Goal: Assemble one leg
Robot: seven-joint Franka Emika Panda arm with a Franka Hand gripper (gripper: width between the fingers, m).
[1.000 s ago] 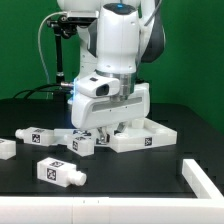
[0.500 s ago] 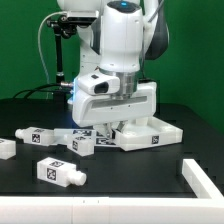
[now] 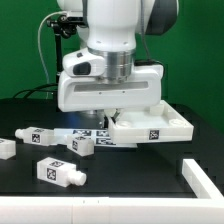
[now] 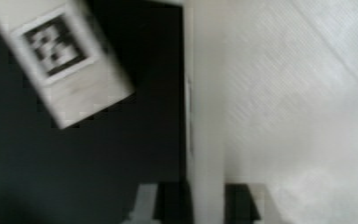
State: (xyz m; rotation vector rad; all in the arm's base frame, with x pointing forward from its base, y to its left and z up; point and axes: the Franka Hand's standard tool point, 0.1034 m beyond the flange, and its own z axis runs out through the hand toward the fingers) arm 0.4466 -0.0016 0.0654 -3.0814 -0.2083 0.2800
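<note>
My gripper (image 3: 109, 114) is shut on the edge of the wide flat white square panel (image 3: 152, 127) and holds it above the black table. In the wrist view the panel's thin edge (image 4: 192, 120) runs between the two fingers (image 4: 160, 204), and its broad face (image 4: 291, 100) fills one side. Several white legs with tags lie on the table at the exterior view's left: one nearest the front (image 3: 58, 171), one under the hand (image 3: 83, 144), one further left (image 3: 33, 135). One tagged leg (image 4: 64, 62) shows in the wrist view beside the panel.
A white raised bar (image 3: 205, 184) stands at the front right corner of the table. Another white piece (image 3: 6, 148) lies at the far left edge. Black cables (image 3: 45, 50) hang behind the arm.
The arm has risen and its hand has come forward. The panel has lifted off the table and come toward the exterior camera. The legs have not moved.
</note>
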